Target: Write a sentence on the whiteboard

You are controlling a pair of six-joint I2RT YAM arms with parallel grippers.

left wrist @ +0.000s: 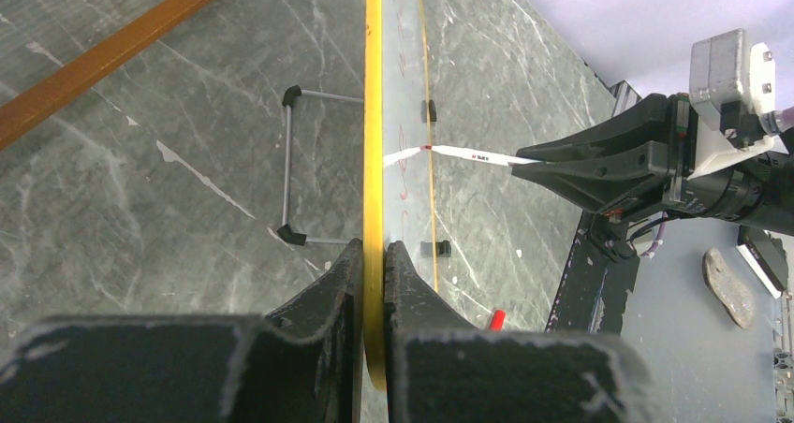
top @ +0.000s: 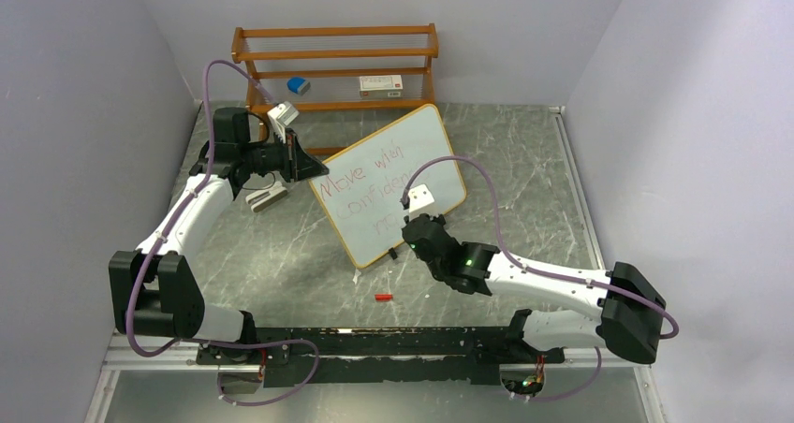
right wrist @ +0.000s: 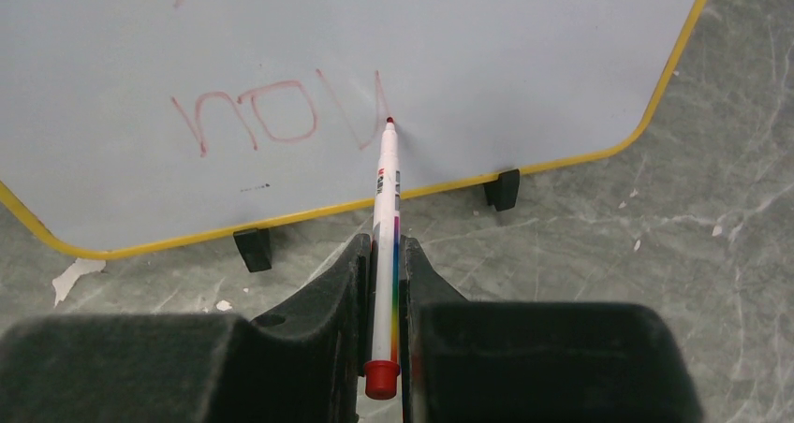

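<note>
The whiteboard (top: 393,175) stands tilted mid-table, with red writing on it in three lines. My left gripper (top: 314,170) is shut on its yellow left edge (left wrist: 374,114), one finger on each side of the frame (left wrist: 374,247). My right gripper (right wrist: 384,245) is shut on a white marker (right wrist: 387,189) with a rainbow stripe and a red end. The marker's tip touches the whiteboard (right wrist: 421,49) low down, at the end of the red word (right wrist: 272,105) near the bottom frame. In the top view the right gripper (top: 404,236) is at the board's lower front.
A brown slatted rack (top: 337,63) at the back wall holds a blue item (top: 298,85) and a white box (top: 380,85). A grey block (top: 265,196) lies left of the board. A red cap (top: 382,297) lies in front. The board's black feet (right wrist: 253,248) rest on the table.
</note>
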